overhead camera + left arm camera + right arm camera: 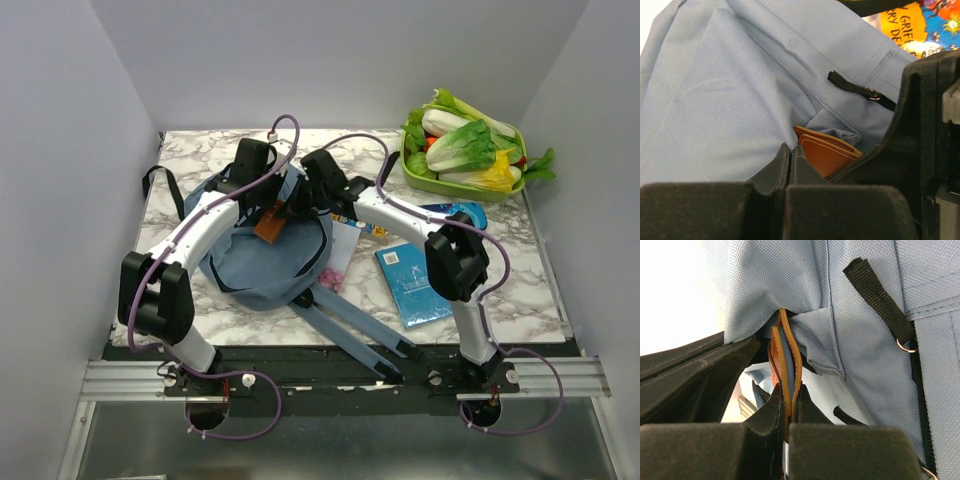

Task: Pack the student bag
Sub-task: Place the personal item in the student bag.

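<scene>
A: Left part of the bench (500, 290), the student bag (255, 265): left claw (791, 152) clenched on its pocket lip (755, 335), right claw (790, 395) grasping a brown leather wallet (785, 355).
B: Hold that lip high, slide the wallet straight in.

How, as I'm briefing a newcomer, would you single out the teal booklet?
On the marble table, look right of the blue student bag. The teal booklet lies flat by the right arm, nearer the arm bases than the colourful book and the green vegetable tray; it alone has a plain teal cover.
</scene>
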You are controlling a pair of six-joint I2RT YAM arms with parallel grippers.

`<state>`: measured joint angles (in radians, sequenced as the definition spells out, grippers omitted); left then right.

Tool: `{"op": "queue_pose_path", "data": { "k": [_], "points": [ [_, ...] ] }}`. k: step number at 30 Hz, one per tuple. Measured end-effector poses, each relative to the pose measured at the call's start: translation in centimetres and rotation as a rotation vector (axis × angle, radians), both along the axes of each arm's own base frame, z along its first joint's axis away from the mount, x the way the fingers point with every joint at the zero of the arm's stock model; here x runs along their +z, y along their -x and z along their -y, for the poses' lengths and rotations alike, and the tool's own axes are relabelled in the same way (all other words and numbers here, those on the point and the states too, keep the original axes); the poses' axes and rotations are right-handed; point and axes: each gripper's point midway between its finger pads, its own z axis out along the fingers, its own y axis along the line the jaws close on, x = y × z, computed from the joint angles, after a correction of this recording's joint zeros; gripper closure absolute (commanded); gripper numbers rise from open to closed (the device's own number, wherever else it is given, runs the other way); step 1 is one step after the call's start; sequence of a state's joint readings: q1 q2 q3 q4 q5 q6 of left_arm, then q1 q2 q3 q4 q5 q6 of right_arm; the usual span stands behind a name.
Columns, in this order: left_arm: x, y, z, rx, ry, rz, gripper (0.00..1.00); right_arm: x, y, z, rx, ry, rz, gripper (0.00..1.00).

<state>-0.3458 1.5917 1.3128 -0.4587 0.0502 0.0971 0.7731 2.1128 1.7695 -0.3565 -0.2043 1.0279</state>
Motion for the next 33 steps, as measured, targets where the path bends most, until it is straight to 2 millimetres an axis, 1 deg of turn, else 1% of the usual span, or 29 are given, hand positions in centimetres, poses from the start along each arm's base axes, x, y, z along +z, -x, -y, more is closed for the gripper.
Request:
{"op": "queue_pose_path", "data": {
  "k": [3, 7, 10, 15, 18, 22, 25, 30, 33],
  "points": [
    [-0.6, 0.1, -0.6, 0.013, -0.017, -0.006, 1.00, -0.2, 0.0, -0.8, 0.025, -0.018, -0.011, 0.99],
    [-1.2, 0.2, -0.8, 0.018, -0.025, -0.005, 1.00, -0.5, 0.3, -0.9, 0.040, -0.031, -0.015, 0.99],
    [-1.1, -0.2, -1.1, 0.034, -0.023, 0.006, 1.00, -1.3, 0.8, -0.5, 0.041, -0.031, -0.017, 0.99],
    [-0.5, -0.9, -1.3, 0.063, -0.006, 0.034, 1.00, -3.0, 2.4, -0.4, 0.073, -0.025, -0.048, 1.00],
    [-0.5, -1.0, -1.5, 0.071, -0.004, 0.036, 1.00, -3.2, 2.9, -0.6, 0.088, -0.028, -0.056, 0.99],
    [-0.4, -1.0, -1.4, 0.067, 0.007, 0.035, 1.00, -2.6, 2.8, -0.9, 0.097, -0.041, -0.042, 0.99],
    [0.0, -0.7, -1.1, 0.052, 0.025, 0.038, 1.00, -1.6, 2.3, -1.4, 0.099, -0.059, -0.020, 0.99],
    [1.0, 0.2, -0.4, 0.013, 0.065, 0.041, 1.00, 1.4, -0.1, -2.5, 0.082, -0.120, 0.053, 0.99],
    [1.9, 0.6, -0.3, 0.001, 0.081, 0.058, 1.00, 1.7, -0.9, -2.4, 0.056, -0.115, 0.073, 1.00]
  ]
}}
